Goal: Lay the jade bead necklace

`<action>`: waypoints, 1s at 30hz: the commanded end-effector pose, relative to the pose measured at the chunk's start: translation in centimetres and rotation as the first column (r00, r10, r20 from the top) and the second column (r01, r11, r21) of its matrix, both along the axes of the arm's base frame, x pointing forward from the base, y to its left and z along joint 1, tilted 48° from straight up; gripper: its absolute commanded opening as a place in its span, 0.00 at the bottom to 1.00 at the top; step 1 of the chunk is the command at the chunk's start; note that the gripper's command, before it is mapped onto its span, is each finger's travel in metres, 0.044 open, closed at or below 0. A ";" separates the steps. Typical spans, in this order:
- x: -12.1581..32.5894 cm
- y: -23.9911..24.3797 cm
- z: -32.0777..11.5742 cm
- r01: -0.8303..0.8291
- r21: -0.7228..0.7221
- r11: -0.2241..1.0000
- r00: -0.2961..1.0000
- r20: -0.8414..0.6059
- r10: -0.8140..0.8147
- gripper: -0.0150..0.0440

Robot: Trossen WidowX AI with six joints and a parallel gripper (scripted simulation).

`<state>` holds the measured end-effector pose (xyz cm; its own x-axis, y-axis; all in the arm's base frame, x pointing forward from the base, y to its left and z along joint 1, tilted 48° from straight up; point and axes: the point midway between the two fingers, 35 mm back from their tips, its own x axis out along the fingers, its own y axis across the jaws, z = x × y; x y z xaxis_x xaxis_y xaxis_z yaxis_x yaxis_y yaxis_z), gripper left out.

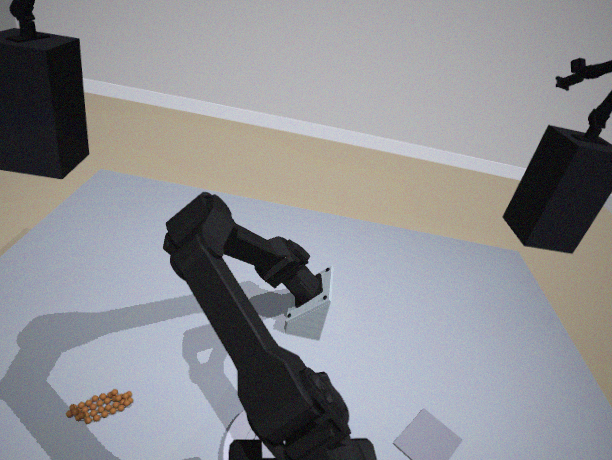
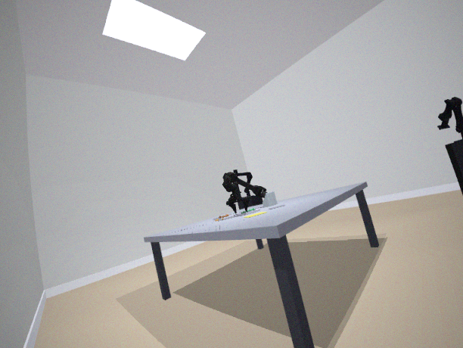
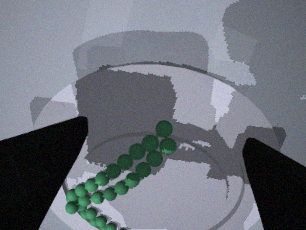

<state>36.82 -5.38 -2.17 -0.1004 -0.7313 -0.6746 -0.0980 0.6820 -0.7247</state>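
"What's the black parallel-jaw gripper (image 2: 240,212) (image 3: 166,135) doing?"

"Its two fingers are spread wide, with nothing pinched between them. In the top view, the black jointed arm (image 1: 220,300) hides it."

"And the necklace of round jade-green beads (image 2: 248,210) (image 3: 125,161)?"

"Below the gripper, on the pale round bead board (image 1: 239,435) (image 3: 195,92). In the wrist view it runs slantwise through the space framed by the fingers, two strands close together."

"Is it in the groove?"

"Not all of it. The upper strands cut across inside the thin curved groove line (image 3: 228,186) rather than following its bend. One bend lies near that line, over toward the left-hand finger in the wrist picture. The lower part runs out of frame, so I can't tell how that lies."

"Anything else around the gripper?"

"A clump of orange round beads (image 1: 104,403) (image 2: 223,217) lies on the pale grey-blue table (image 1: 425,325) (image 2: 321,208), off to one side of it. Near the gripper there's also a flat yellow piece (image 2: 255,215), apart from the fingers."
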 end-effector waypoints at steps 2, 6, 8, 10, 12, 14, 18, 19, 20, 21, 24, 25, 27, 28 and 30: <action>0.1 0.1 0.1 0.001 0.001 1.000 1.000 0.004 -0.001 1.00; -0.2 0.4 0.2 0.035 -0.003 0.999 0.999 0.041 -0.035 0.91; -0.9 1.3 0.7 0.131 -0.007 0.991 0.981 0.145 -0.129 0.82; -1.7 2.2 1.2 0.236 0.000 0.972 0.939 0.257 -0.228 0.73; -2.4 3.0 1.6 0.328 0.015 0.944 0.881 0.355 -0.312 0.68; -2.7 3.2 1.8 0.360 0.023 0.933 0.856 0.389 -0.340 0.68; -2.7 3.2 1.8 0.360 0.023 0.933 0.856 0.389 -0.340 0.68; -2.7 3.2 1.8 0.360 0.023 0.933 0.856 0.389 -0.340 0.68; -2.7 3.2 1.8 0.360 0.023 0.933 0.856 0.389 -0.340 0.68; -2.7 3.2 1.8 0.360 0.023 0.933 0.856 0.389 -0.340 0.68; -2.8 2.7 1.3 0.360 0.023 0.933 0.856 0.389 -0.340 0.68; -2.8 2.4 1.0 0.360 0.022 0.933 0.856 0.389 -0.340 0.68; -2.7 2.8 1.3 0.357 0.024 0.934 0.857 0.389 -0.338 0.68; -2.7 2.8 1.3 0.357 0.024 0.934 0.857 0.389 -0.338 0.68; -2.7 2.7 1.2 0.357 0.024 0.934 0.857 0.389 -0.338 0.68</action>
<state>34.07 -2.86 -0.96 -0.1027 -0.7281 -0.6777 0.4313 0.5814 -0.6899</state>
